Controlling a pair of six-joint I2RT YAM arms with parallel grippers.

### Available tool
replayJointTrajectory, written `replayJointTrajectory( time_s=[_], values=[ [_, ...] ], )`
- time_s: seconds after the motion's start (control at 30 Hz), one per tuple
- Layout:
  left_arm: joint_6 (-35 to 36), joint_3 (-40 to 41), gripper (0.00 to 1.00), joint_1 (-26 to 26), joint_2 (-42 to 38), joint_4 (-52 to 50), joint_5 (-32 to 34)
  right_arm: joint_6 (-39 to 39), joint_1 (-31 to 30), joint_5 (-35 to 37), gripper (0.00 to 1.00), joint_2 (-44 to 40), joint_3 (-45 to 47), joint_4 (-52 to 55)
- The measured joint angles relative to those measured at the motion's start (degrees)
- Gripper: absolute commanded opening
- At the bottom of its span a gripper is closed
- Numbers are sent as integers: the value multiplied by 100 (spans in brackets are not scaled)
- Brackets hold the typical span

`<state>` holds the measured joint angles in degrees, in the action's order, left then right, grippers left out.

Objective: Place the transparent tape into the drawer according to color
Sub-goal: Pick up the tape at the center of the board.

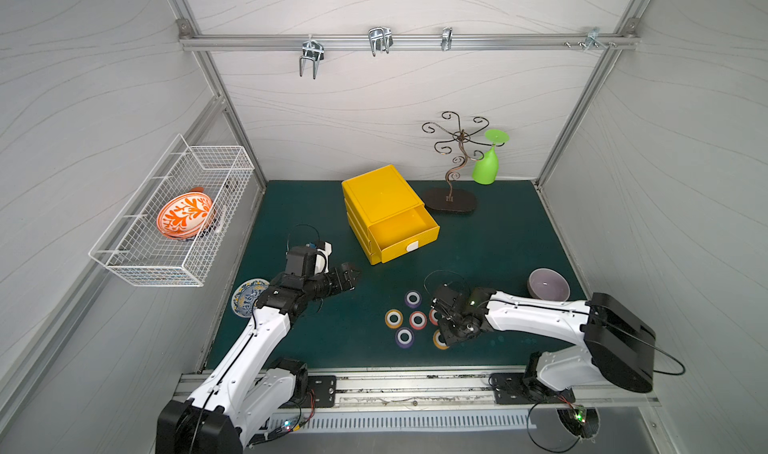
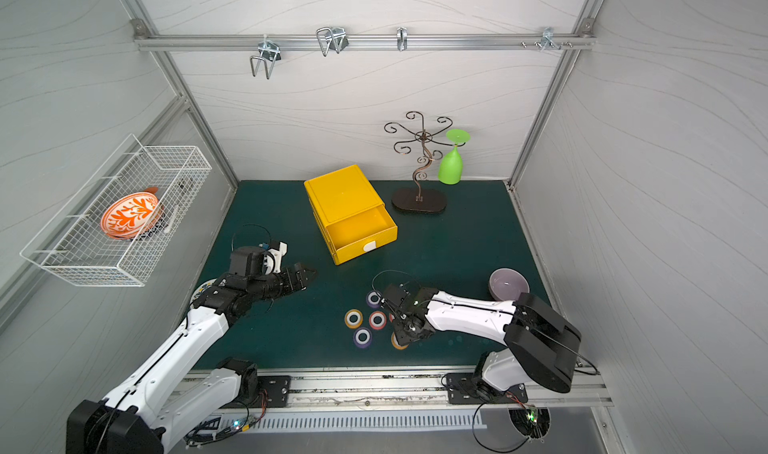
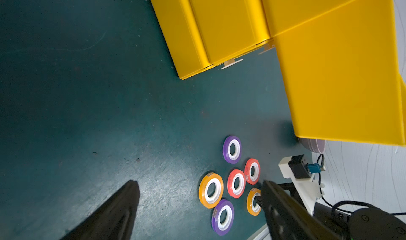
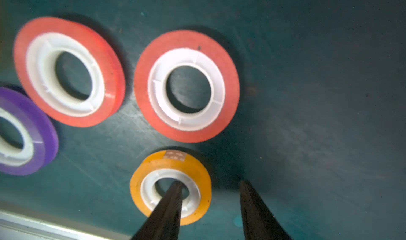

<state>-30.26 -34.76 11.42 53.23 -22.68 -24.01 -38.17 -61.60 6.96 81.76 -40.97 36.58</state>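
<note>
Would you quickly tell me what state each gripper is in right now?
Left gripper: open, holding nothing.
Right gripper: open, straddling the wall of the orange-yellow tape roll, not clamped yet.

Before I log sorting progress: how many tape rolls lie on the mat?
6, clustered before the yellow box: two purple, two red, two orange-yellow, the latter straddled by the right gripper. Open drawer looks empty; closed ones unseen.
</note>
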Motion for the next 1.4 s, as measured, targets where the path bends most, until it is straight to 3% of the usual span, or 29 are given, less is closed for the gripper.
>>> replayJointTrajectory(
  time_s=[0.17, 0.6, 1.03, 1.4],
  values=[
    [0, 0, 91, 0, 0, -44, 11, -2, -125, 46, 46, 31, -13, -7],
    [9, 0, 92, 11, 55, -146, 26, -42, -155, 120, 0, 251, -195, 160],
    [20, 0, 93, 109, 105, -256, 94, -24, -57, 136, 0, -39, -192, 313],
    [17, 0, 92, 203, 122, -280, 122, 380, 837, 125, 0, -1187, -588, 855]
  ],
)
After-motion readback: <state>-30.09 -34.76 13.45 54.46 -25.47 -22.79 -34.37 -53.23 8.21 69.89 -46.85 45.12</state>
